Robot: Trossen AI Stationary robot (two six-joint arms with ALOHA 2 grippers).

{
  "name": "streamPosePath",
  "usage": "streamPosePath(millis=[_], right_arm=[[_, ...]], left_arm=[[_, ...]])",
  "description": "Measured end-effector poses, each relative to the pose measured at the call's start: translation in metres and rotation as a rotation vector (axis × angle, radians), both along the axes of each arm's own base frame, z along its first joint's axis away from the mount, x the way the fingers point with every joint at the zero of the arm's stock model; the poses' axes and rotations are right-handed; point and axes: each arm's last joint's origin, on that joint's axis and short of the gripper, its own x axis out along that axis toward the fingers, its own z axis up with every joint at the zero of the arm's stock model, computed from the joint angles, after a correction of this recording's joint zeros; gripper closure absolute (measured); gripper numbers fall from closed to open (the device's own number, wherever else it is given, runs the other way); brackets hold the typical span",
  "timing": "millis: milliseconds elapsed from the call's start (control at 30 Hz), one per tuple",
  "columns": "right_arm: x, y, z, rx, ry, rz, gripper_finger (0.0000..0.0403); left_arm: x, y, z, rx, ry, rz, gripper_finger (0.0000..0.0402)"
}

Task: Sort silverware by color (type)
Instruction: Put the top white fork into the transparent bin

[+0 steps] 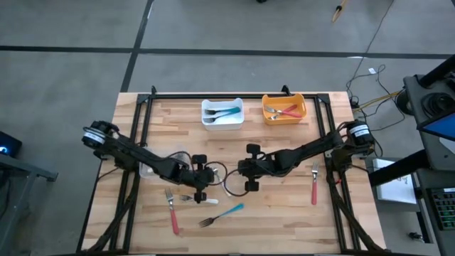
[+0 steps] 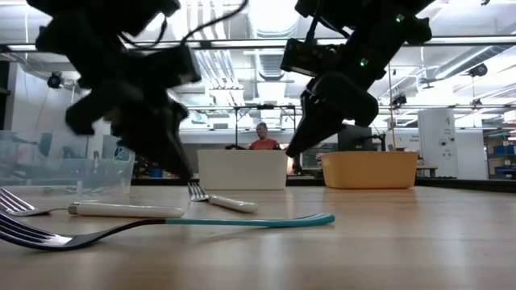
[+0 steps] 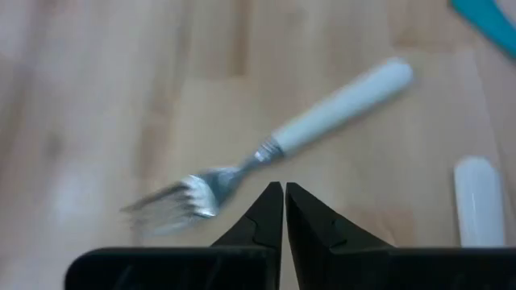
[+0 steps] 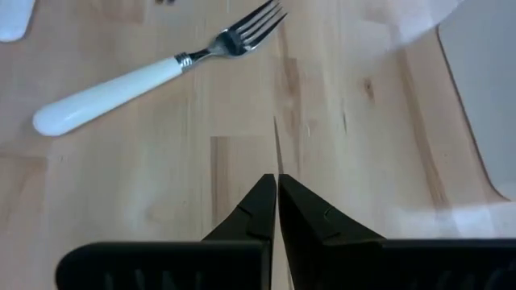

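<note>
Left gripper (image 3: 284,211) closed, empty, low over white-handled metal fork (image 3: 322,129), likely lining up for pick. Right gripper (image 4: 276,201) closed, empty, mid-table. Teal-handled fork (image 1: 222,214), red-handled forks (image 1: 173,213) loose; white bin (image 1: 222,121), orange bin (image 1: 284,117) partly filled.

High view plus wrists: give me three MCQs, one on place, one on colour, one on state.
1. Where is the teal-handled fork lying loose?
A. In the orange bin
B. On the table near its front edge
C. In the white bin

2. What colour is the handle of the fork by the right arm's base?
A. Red
B. White
C. Teal

3. How do the left gripper fingers stand?
A. Wide open
B. Clamped on a fork
C. Shut, holding nothing

Key: 1 B, it lies on bare wood; 2 A, red handle there; 3 C, tips meet above the white-handled fork.
</note>
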Motion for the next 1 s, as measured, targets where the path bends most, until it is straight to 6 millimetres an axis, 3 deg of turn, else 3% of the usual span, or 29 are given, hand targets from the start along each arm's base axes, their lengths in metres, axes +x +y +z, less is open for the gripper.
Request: streamPosePath(millis=[300,533,700,1000], right_arm=[[0.002,-0.002,0.001,0.000,-0.026,-0.001,0.0394],[0.005,-0.002,0.003,0.004,-0.060,0.001,0.0394],[0.006,-0.002,0.005,0.003,-0.081,0.006,0.0394],[0.006,-0.005,0.004,-0.035,-0.077,-0.018,0.0394]], left_arm=[[0.021,-0.008,-0.028,0.040,0.136,-0.014,0.0402],[0.027,-0.007,-0.023,0.160,0.157,-0.048,0.0402],[0.030,0.007,-0.023,0.298,0.183,-0.061,0.0402],[0.037,0.038,-0.018,0.313,0.189,0.006,0.0402]])
